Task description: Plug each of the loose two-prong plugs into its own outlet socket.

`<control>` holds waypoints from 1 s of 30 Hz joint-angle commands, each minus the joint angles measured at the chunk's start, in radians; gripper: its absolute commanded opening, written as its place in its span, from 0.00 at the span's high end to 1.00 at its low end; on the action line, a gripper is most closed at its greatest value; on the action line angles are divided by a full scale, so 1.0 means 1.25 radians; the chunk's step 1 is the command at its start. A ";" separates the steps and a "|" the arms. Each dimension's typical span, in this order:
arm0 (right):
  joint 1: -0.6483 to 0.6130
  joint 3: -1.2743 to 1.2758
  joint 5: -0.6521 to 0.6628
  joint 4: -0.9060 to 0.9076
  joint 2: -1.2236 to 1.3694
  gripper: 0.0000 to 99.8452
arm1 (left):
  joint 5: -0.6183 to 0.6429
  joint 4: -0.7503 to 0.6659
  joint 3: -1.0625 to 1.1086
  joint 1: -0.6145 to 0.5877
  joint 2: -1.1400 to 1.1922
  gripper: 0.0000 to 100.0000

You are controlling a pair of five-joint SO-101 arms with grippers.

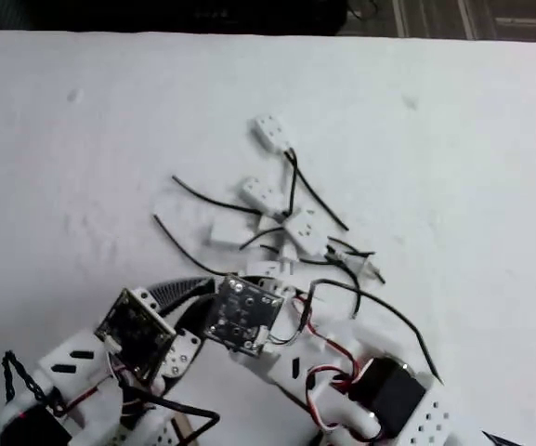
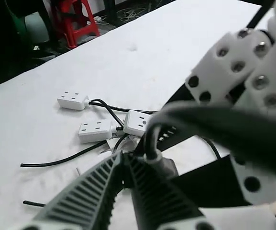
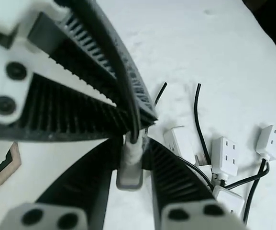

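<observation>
Here the right gripper (image 3: 134, 146) has its black ribbed jaws clamped on a small white-and-grey two-prong plug (image 3: 129, 170). It holds the plug just short of a cluster of white rectangular outlet sockets (image 1: 261, 193), which trail short black cables (image 1: 314, 190) across the white table (image 1: 82, 167). The left gripper (image 2: 125, 162) meets the same plug from the other side, its ribbed fingers drawn almost together; whether they pinch anything cannot be told. One more socket (image 1: 272, 132) lies a little apart, farther from the arms.
</observation>
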 commanded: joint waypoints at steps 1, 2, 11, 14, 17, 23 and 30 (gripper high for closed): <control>-0.023 0.004 0.000 -0.017 0.004 0.98 | -0.007 0.001 -0.023 0.053 0.006 0.98; -0.033 0.006 0.000 -0.017 0.004 0.98 | -0.007 0.001 -0.023 0.067 0.006 0.98; -0.041 0.010 -0.005 -0.013 0.004 0.98 | -0.007 -0.004 -0.007 0.096 0.006 0.98; -0.041 0.010 -0.005 -0.010 0.003 0.98 | -0.007 -0.004 -0.014 0.067 0.006 0.98; -0.021 0.010 -0.005 0.001 -0.002 0.98 | -0.007 -0.023 -0.014 -0.024 0.006 0.98; 0.131 0.007 -0.005 0.002 -0.002 0.98 | -0.001 -0.061 -0.007 -0.229 0.006 0.98; 0.274 0.005 -0.006 0.008 -0.002 0.98 | -0.006 -0.101 0.065 -0.305 0.009 0.98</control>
